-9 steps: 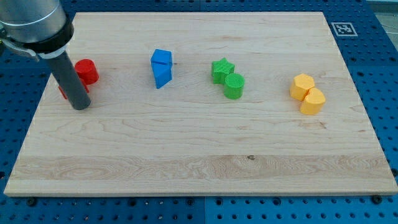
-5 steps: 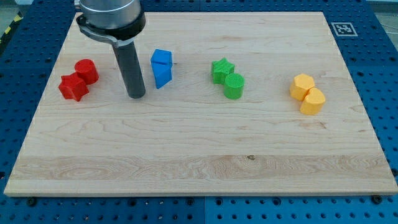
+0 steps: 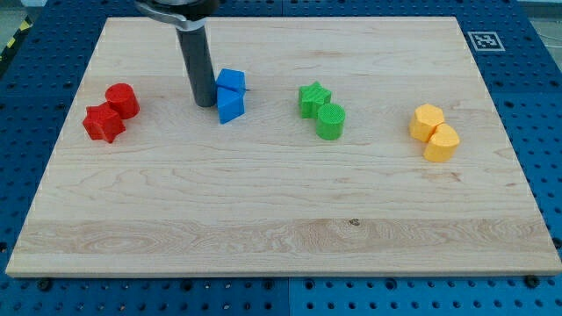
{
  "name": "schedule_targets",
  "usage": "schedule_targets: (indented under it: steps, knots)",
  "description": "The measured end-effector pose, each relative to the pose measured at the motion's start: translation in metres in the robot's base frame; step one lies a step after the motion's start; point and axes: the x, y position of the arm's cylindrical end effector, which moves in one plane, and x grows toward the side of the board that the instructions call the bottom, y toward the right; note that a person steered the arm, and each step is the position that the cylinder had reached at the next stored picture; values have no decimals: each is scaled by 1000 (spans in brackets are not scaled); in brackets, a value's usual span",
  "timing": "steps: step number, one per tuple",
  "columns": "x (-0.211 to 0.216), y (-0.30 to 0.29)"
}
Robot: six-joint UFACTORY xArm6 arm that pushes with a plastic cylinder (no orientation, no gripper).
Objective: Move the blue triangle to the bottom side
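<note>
The blue triangle (image 3: 231, 106) lies on the wooden board (image 3: 281, 211), above the board's middle and left of centre. A second blue block (image 3: 230, 81) touches it from above. My tip (image 3: 205, 104) stands just to the left of the two blue blocks, level with the triangle, close to or touching it.
A red cylinder (image 3: 122, 100) and a red star (image 3: 104, 122) sit at the view's left. A green star (image 3: 313, 97) and a green cylinder (image 3: 330, 121) sit right of centre. Two yellow blocks (image 3: 434, 132) sit at the right.
My tip has moved from beside the red blocks at the left across to the right and up, ending next to the blue blocks. The two blue blocks have shifted slightly to the right; no other block has moved.
</note>
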Motion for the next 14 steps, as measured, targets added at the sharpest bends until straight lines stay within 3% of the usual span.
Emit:
schedule_targets:
  steps: [4,14]
  knots:
    - [-7,69]
    - [31,42]
